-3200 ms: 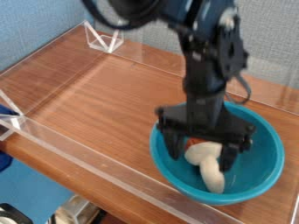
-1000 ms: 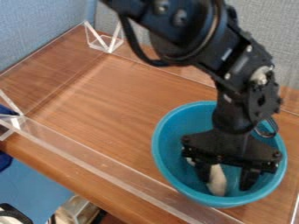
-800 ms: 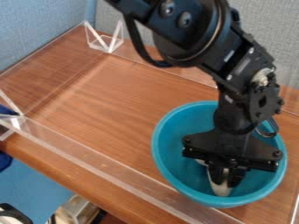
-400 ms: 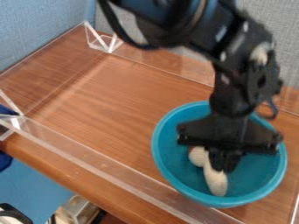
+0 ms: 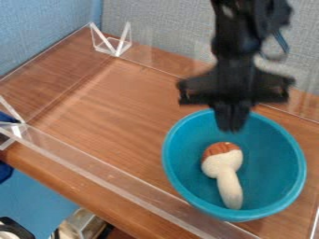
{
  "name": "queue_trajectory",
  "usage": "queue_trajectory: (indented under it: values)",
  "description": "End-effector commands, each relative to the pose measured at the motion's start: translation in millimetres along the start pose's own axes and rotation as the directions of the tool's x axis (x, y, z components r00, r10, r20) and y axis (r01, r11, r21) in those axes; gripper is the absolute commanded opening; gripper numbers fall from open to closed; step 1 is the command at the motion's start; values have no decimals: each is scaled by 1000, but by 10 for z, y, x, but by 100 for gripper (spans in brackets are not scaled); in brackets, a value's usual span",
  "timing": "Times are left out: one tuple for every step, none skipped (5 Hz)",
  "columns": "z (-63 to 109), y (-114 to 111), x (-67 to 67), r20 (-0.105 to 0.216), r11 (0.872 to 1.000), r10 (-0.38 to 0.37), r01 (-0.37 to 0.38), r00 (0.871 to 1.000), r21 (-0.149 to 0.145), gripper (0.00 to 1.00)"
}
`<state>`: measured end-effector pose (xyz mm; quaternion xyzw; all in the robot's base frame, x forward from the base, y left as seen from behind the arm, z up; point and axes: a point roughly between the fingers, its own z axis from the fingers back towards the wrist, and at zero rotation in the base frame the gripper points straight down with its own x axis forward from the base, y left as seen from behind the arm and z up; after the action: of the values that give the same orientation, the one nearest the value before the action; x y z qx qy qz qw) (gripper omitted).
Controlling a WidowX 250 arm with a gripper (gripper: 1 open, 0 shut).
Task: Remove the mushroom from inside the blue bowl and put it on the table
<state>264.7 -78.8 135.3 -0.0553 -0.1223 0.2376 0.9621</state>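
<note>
The mushroom (image 5: 225, 170) lies on its side inside the blue bowl (image 5: 282, 157), orange-brown cap toward the back and cream stem toward the front. The bowl stands on the reddish-brown table (image 5: 112, 103) at the front right. My gripper (image 5: 232, 121) hangs above the bowl's far rim, pointing down. Its dark fingers are shut together with nothing between them, well clear of the mushroom.
Clear acrylic walls (image 5: 88, 163) edge the table along the front and back. A white triangular bracket (image 5: 112, 39) stands at the back left corner. Bare wood stretches left of the bowl.
The gripper closed down in the bowl at the mushroom, then rose out empty and shifted back. The mushroom stayed in the bowl, now fully visible.
</note>
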Motion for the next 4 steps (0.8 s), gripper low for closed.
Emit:
queue_trajectory:
  values:
    - [262,-86,172,60,996,76,-74,995,-40,0]
    - [108,-234,19,48,997,78,-78,996,-6,100]
    - [-80,-227,-152,27,999,28,-29,999,23,100]
    - [-265,-204,-287,21,999,-39,38,999,28,100]
